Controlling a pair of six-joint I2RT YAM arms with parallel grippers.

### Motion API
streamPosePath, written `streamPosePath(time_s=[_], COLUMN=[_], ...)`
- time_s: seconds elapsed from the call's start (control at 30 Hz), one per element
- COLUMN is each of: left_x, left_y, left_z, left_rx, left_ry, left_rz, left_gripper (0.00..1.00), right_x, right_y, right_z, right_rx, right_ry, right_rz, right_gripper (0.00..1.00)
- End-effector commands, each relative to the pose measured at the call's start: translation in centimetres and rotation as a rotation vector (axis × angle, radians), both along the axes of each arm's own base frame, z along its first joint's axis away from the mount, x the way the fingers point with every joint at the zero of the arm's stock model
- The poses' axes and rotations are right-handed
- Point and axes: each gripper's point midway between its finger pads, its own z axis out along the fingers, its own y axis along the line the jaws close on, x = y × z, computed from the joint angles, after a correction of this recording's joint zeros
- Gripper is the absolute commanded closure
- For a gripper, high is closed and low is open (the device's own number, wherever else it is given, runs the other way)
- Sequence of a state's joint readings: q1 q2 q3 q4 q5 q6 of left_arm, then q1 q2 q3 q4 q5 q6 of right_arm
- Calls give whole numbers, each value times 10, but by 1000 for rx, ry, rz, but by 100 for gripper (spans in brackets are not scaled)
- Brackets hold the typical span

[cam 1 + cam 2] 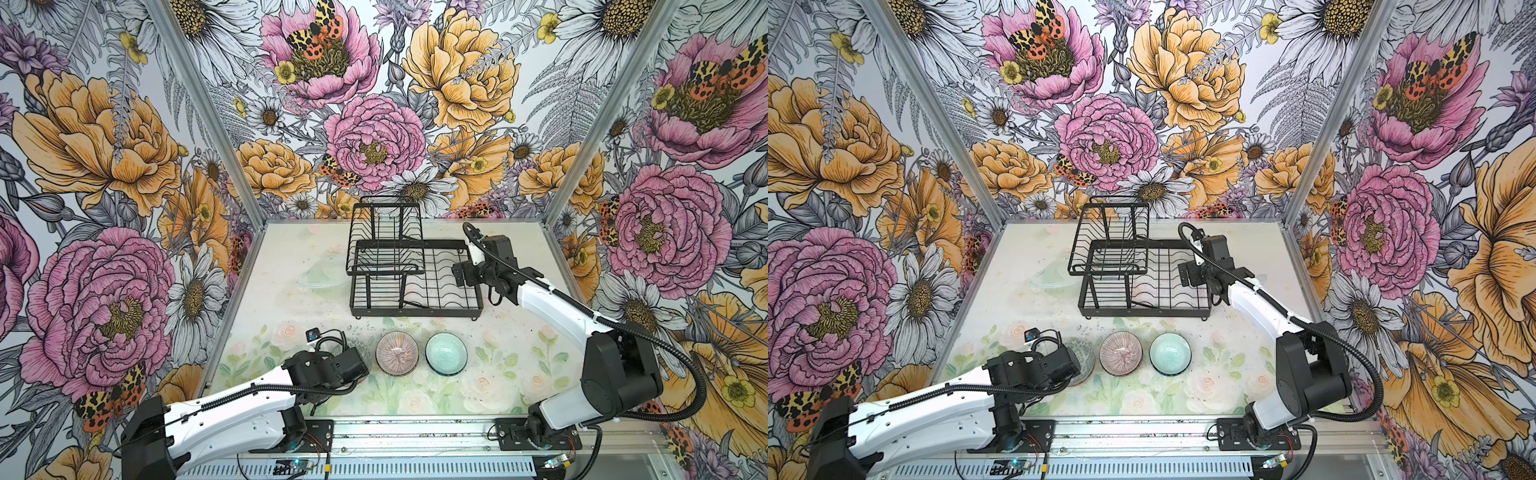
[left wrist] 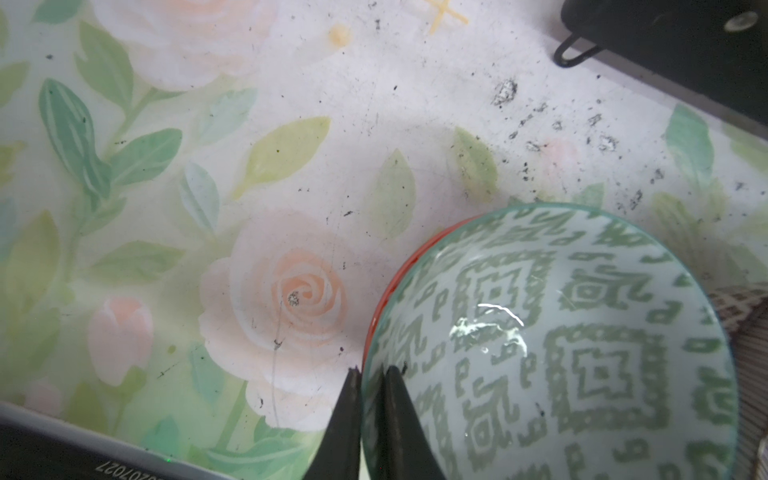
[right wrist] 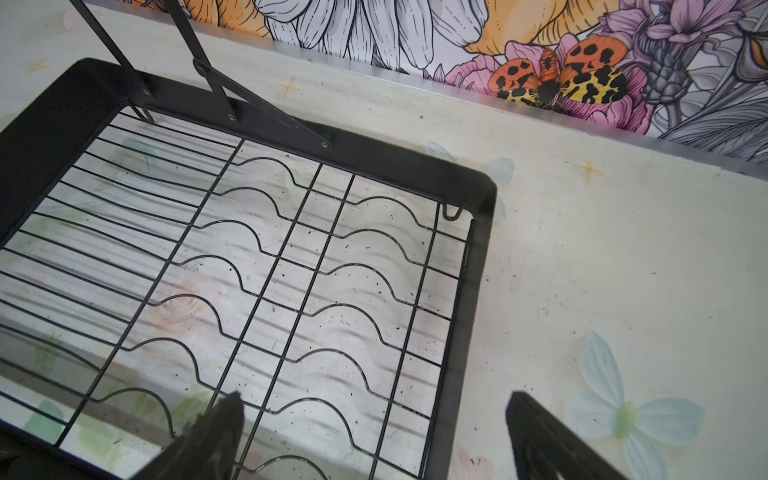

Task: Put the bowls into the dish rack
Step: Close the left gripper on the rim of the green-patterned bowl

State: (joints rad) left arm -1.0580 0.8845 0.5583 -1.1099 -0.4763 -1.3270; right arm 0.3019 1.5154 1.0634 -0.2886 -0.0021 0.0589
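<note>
My left gripper (image 2: 376, 370) is shut on the rim of the grey-green geometric bowl (image 2: 561, 332), one finger inside and one outside. This bowl has an orange-red outer side that (image 2: 399, 266) shows beneath its rim. In both top views the gripper (image 1: 1077, 365) hides most of that bowl (image 1: 1079, 351). To its right stand the pink ribbed bowl (image 1: 397, 353) (image 1: 1121, 354) and the pale teal ringed bowl (image 1: 446, 354) (image 1: 1170, 353). The black wire dish rack (image 1: 415, 311) (image 1: 1142, 309) (image 3: 415, 162) stands behind them. My right gripper (image 1: 459, 274) (image 3: 374, 399) hangs open over the rack's right edge, holding nothing.
Flowered walls close the table on the left, back and right. A metal rail (image 1: 415, 432) with both arm bases runs along the front. A pale glassy dish shape (image 1: 324, 274) lies left of the rack. The rack's raised basket (image 1: 386, 232) stands over its left half.
</note>
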Motion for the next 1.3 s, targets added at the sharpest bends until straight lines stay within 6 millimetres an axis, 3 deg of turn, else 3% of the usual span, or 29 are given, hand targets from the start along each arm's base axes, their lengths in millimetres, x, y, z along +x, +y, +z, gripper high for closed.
streamPosePath(time_s=[0.0, 0.63, 1.07, 1.27], left_x=[-3, -11, -9, -8], left_y=[-5, 2, 2, 5], left_z=[2, 7, 10, 15], left_rx=[-23, -38, -42, -44], left_ry=[29, 53, 47, 31], left_rz=[-17, -24, -29, -21], left_gripper=[87, 86, 100, 100], right_x=[1, 4, 2, 1], right_y=[5, 11, 12, 11], right_z=[0, -2, -5, -3], right_rx=[0, 11, 8, 7], right_ry=[0, 10, 17, 13], right_rz=[14, 35, 37, 38], right_gripper=[0, 1, 0, 0])
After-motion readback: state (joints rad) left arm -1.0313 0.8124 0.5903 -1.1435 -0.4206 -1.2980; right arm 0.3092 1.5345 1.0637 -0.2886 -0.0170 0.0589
